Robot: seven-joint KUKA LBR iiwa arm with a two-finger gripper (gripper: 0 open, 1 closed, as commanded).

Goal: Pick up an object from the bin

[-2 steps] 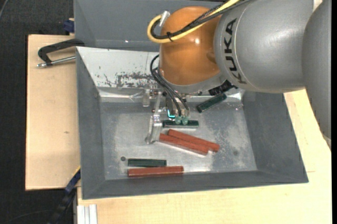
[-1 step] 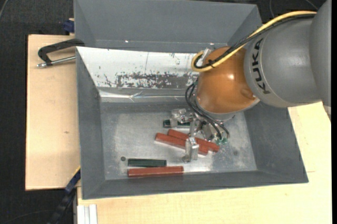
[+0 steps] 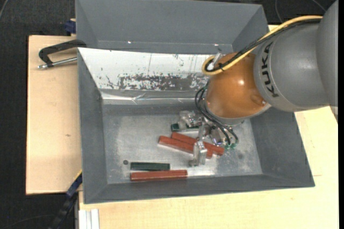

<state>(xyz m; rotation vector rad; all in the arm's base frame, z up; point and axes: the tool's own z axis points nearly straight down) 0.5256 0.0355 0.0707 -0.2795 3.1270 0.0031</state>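
Tool (image 3: 200, 154) is low in the bin (image 3: 91, 131), right of centre, at the crossed red bars (image 3: 180, 142). Can't tell if it's open or closed. Judging by that, nothing is lifted and grasp and lift remain. Dark green bar (image 3: 149, 166) and long red strip (image 3: 158, 174) sit apart by the front wall.

2 flat red bars (image 3: 176, 143) lie slanted and overlapping, right of centre on the bin (image 3: 90, 131) floor.

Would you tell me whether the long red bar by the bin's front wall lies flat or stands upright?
Flat: the long red bar rests lengthwise on the grey metal bin's floor, beside the dark green bar.
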